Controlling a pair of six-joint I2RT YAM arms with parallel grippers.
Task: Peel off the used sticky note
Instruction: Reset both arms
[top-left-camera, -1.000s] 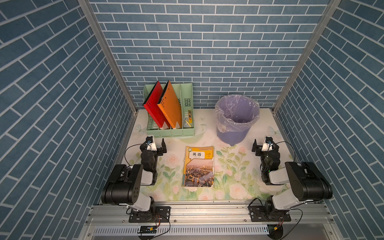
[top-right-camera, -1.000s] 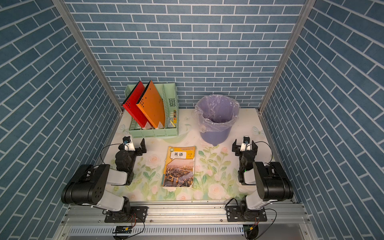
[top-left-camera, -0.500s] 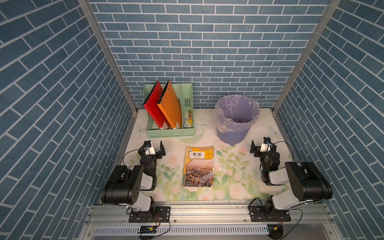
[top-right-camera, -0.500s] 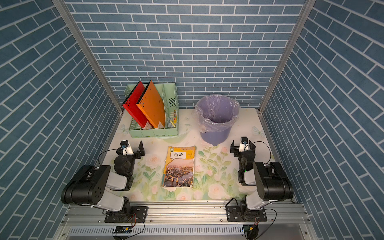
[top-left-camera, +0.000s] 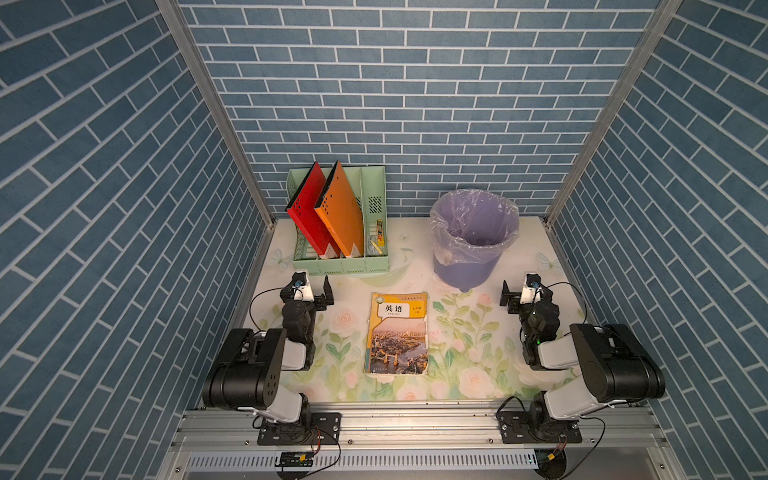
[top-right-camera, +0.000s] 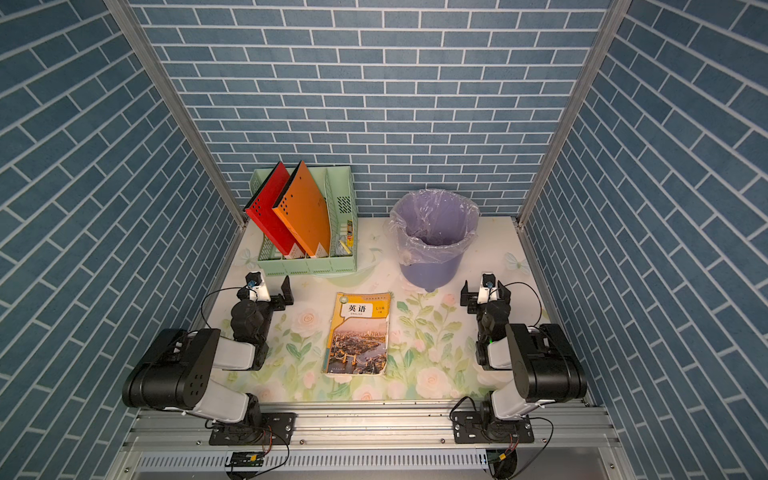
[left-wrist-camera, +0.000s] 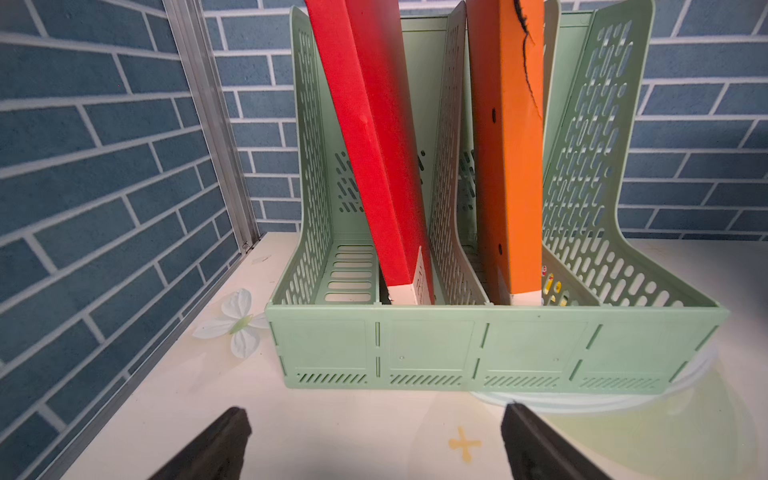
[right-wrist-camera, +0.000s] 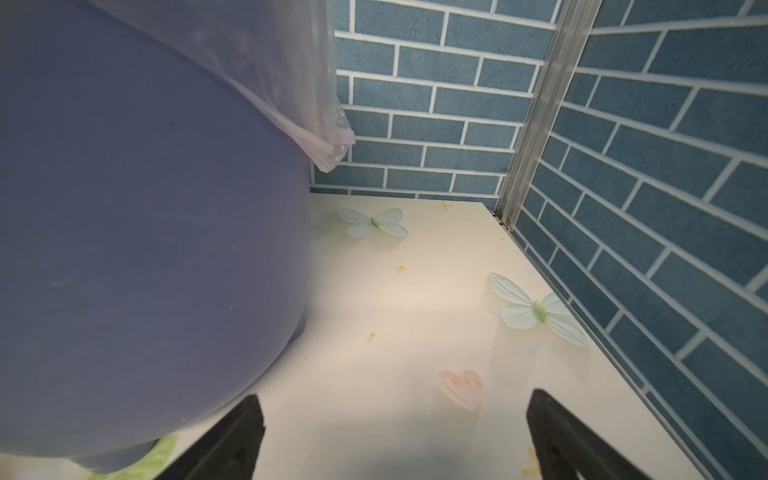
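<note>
A closed English textbook (top-left-camera: 397, 332) (top-right-camera: 359, 332) with a yellow cover and a city photo lies flat in the middle of the floral table. No sticky note shows in any view. My left gripper (top-left-camera: 311, 283) (top-right-camera: 268, 284) hovers left of the book, pointing at the green file rack (left-wrist-camera: 494, 349). It stands open with only bare table between its fingers (left-wrist-camera: 374, 415). My right gripper (top-left-camera: 527, 287) (top-right-camera: 485, 289) is right of the book, beside the purple bin (right-wrist-camera: 145, 249). It is open and empty too (right-wrist-camera: 395, 401).
The green file rack (top-left-camera: 340, 264) at the back left holds a red folder (top-left-camera: 309, 212), an orange folder (top-left-camera: 343, 212) and small items. The purple bin (top-left-camera: 473, 232) with a plastic liner stands at the back right. Blue brick walls close three sides.
Both grippers have shifted only slightly in place and stay open. The book has not moved.
</note>
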